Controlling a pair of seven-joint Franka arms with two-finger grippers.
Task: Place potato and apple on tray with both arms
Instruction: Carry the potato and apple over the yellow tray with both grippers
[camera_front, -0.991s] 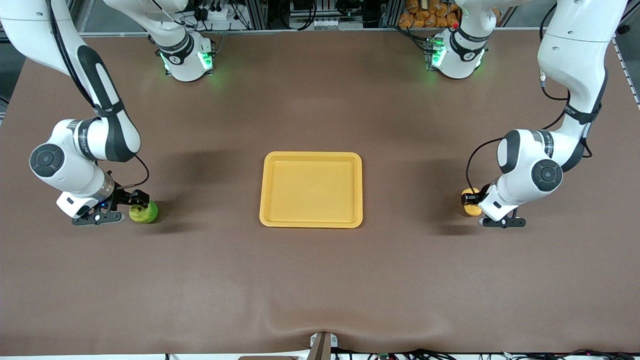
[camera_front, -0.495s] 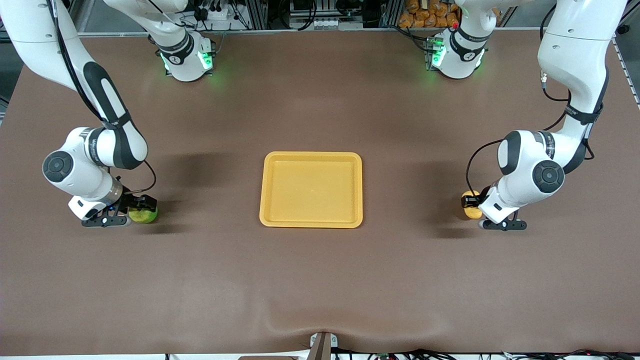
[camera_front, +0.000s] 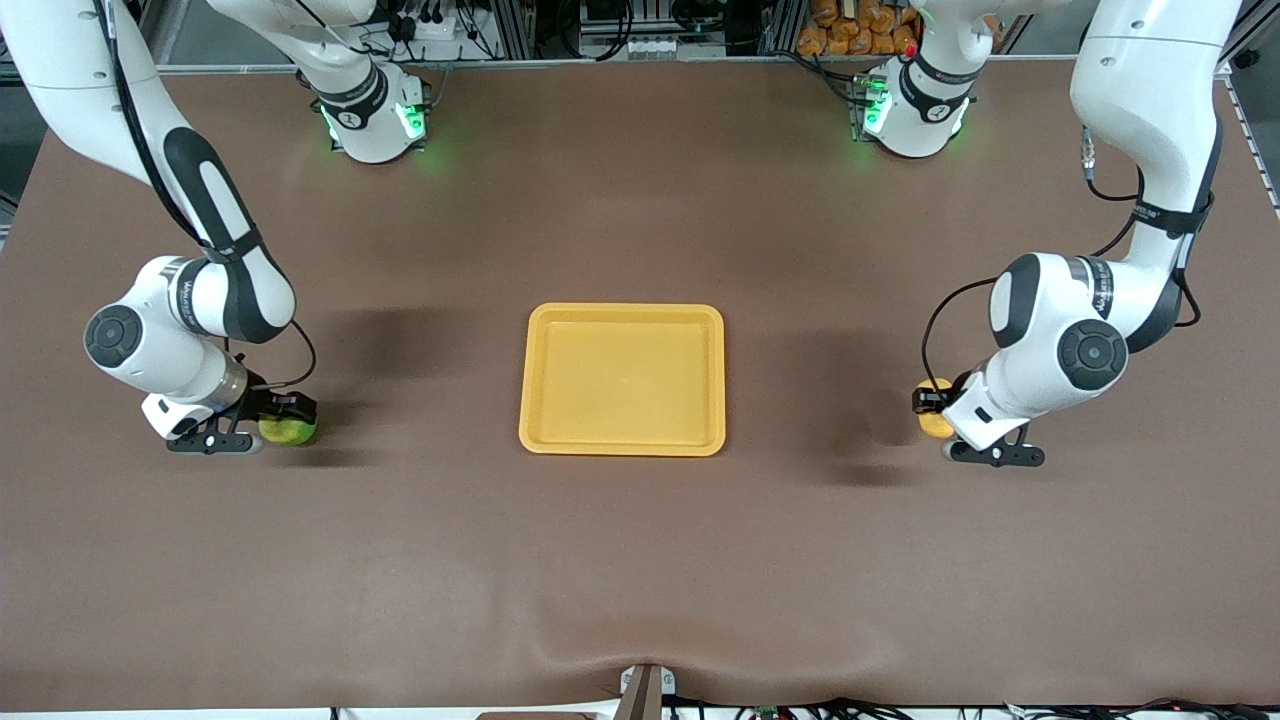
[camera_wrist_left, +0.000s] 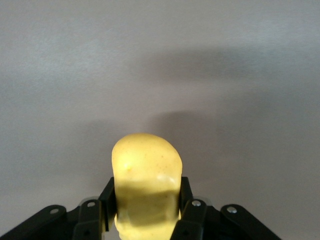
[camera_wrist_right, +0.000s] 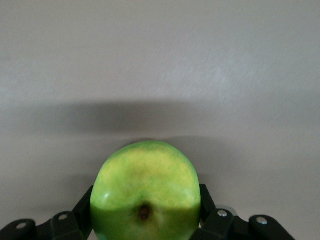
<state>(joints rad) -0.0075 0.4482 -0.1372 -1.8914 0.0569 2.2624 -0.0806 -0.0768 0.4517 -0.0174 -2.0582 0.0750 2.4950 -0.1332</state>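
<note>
Flanking the empty yellow tray (camera_front: 622, 378) at mid-table, we see the left gripper (camera_front: 932, 405) clamped on the potato (camera_front: 936, 408) at its end and the right gripper (camera_front: 285, 412) clamped on the green apple (camera_front: 288, 430) at the other, each load equally far from the tray between them.

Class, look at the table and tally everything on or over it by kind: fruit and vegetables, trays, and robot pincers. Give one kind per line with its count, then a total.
Apples: 1, the apple, gripped by the right pincer
Potatoes: 1, the potato, gripped by the left pincer
Trays: 1, the tray, nothing on it
Pincers: 2
Total: 5
</note>
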